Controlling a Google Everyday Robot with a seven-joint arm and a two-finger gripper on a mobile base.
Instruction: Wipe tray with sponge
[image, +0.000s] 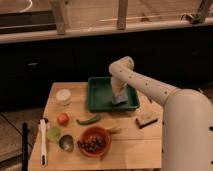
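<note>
A green tray (100, 96) sits at the back middle of the wooden table. My white arm reaches down into its right half. My gripper (120, 95) is down inside the tray, holding a blue sponge (119, 100) above the tray floor near the right front corner.
On the table (75, 155): a white lidded jar (63, 96), a tomato (63, 119), a green chili (88, 120), a red bowl of grapes (93, 141), a metal cup (66, 143), a green cup (54, 133), a white utensil (43, 140), a brush (146, 119) at the right.
</note>
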